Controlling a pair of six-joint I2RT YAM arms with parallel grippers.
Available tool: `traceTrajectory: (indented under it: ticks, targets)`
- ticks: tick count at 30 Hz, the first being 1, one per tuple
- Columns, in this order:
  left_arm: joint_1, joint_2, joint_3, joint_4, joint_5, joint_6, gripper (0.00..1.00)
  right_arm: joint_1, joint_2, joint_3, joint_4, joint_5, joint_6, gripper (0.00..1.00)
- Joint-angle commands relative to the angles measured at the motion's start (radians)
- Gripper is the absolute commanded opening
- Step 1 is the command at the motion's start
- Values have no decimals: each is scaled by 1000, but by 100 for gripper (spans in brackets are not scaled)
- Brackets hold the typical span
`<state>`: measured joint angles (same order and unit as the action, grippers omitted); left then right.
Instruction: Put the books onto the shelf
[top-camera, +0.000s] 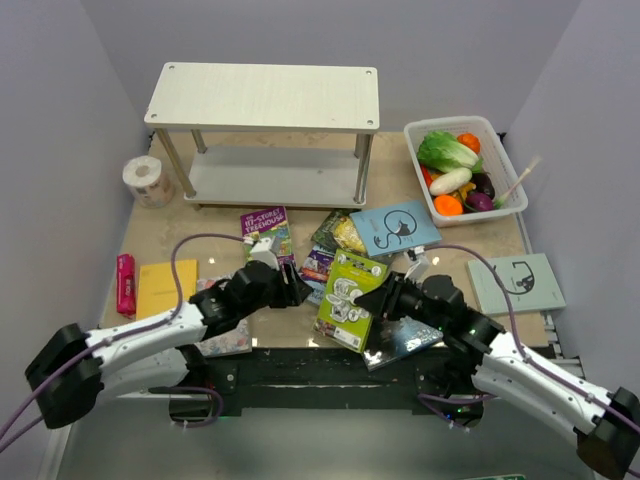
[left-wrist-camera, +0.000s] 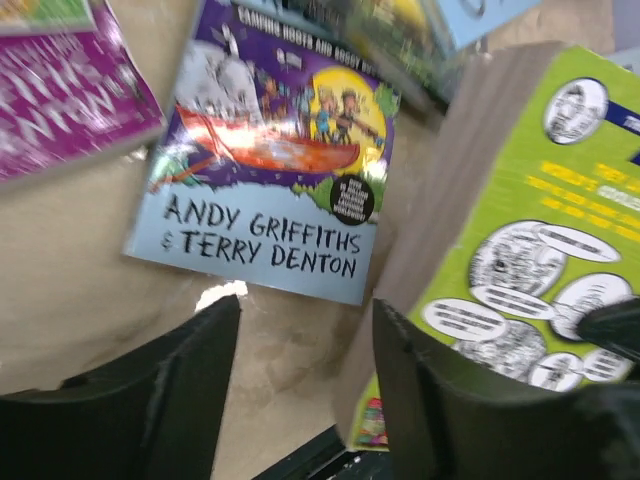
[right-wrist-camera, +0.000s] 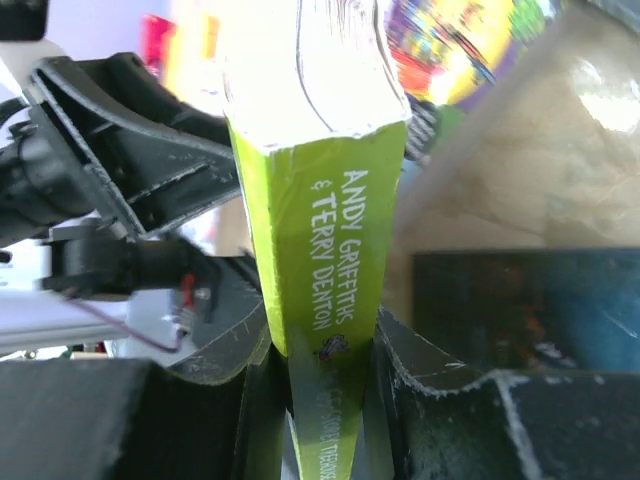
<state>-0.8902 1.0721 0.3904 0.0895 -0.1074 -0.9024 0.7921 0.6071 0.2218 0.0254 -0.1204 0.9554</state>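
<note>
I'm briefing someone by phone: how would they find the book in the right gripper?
From the pale two-tier shelf at the back, come straight toward the near edge. There the lime-green book is tilted up, its spine pinched in the right gripper. It alone is lime green with white cartoon bubbles.

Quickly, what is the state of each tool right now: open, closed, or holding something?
Left tool: open, holding nothing.
Right tool: closed on the lime-green book, gripped at its spine.
</note>
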Motion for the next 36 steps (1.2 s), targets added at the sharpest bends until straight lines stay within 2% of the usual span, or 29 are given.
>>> traceTrajectory:
  ticks: [1, 4, 10, 12, 13, 14, 17, 22, 23, 25, 28, 31, 36]
  targets:
    - [10, -232, 178, -384, -248, 48, 65, -1, -84, 275, -214, 27, -79, 0]
    - [13, -335, 234, -499, -351, 33, 66, -1, -14, 421, -219, 36, -60, 0]
    - [14, -493, 213, -550, -413, -4, 63, -1, 146, 626, 164, 60, 62, 0]
    - [14, -524, 203, -559, -426, -23, 62, -1, 210, 737, 270, 145, 92, 0]
    - [14, -547, 199, -566, -434, -29, 62, -1, 294, 778, 315, 157, 94, 0]
    - [14, -557, 199, -568, -439, -30, 62, -1, 340, 898, 327, 185, 74, 0]
    - [14, -572, 209, -585, -454, -30, 61, -1, 521, 1142, 306, 243, 69, 0]
    - [14, -564, 254, -628, -472, -23, 60, -7, 700, 1384, 232, 612, 101, 0]
    - [14, -563, 257, -631, -474, -20, 60, -13, 739, 1459, 202, 636, 135, 0]
    - [14, -563, 260, -631, -480, -13, 60, -39, 847, 1511, 197, 639, 186, 0]
    - [14, -558, 263, -632, -497, -4, 60, -45, 970, 1631, 102, 680, 278, 0]
    - [13, -554, 258, -623, -500, -4, 59, -47, 1045, 1657, 91, 703, 411, 0]
    - [14, -540, 246, -605, -489, -4, 59, -42, 1129, 1673, 90, 720, 534, 0]
